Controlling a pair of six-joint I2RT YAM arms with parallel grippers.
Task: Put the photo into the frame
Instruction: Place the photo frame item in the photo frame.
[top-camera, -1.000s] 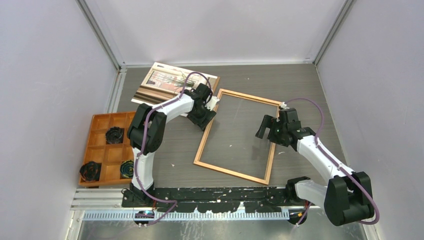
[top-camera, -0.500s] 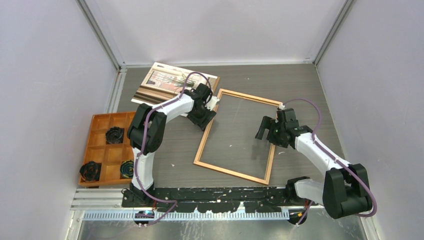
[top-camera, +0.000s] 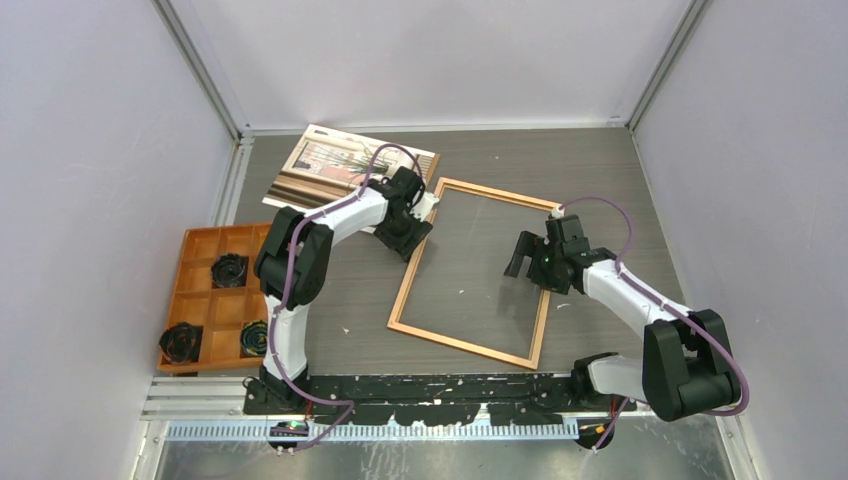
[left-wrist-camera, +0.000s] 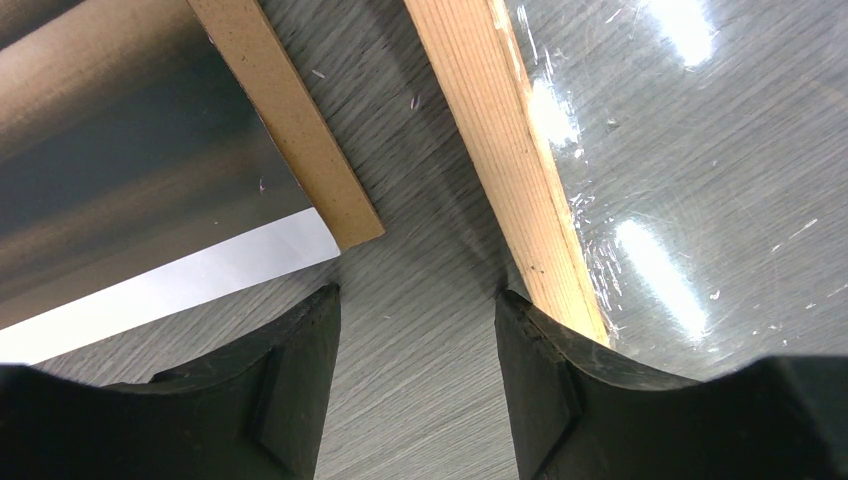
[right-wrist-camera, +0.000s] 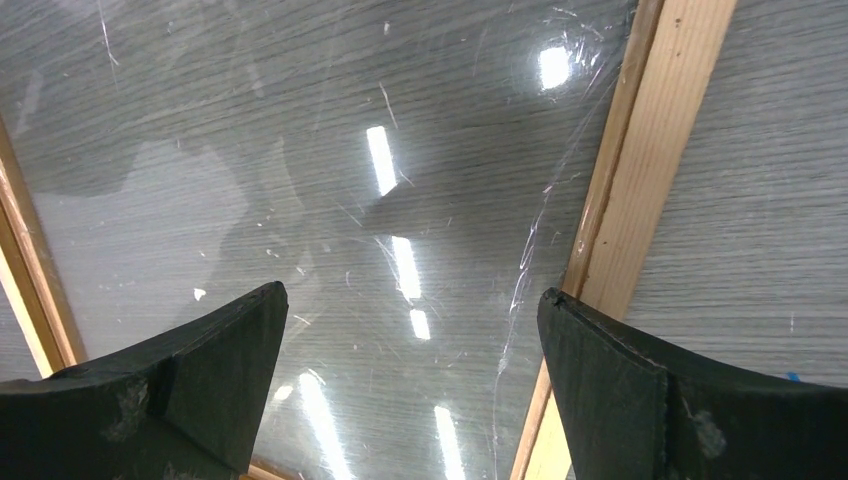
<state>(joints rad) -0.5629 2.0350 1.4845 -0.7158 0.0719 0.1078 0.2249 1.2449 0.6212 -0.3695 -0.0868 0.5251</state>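
left gripper (left-wrist-camera: 415, 300): jaws slightly apart, empty, between photo (top-camera: 320, 165) at 10 o'clock and frame (top-camera: 462, 345); right gripper (right-wrist-camera: 410, 300): jaws wide, empty, over frame.

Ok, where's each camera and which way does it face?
Top external: above and behind the robot, looking down; left arm, right arm, frame, photo, compartment tray.
Left wrist: on that wrist, looking down past the open left end effector at tabletop between photo and frame rail.
Right wrist: likewise, past the open right end effector at the frame's clear pane and rail.
Shared: all three show the frame.
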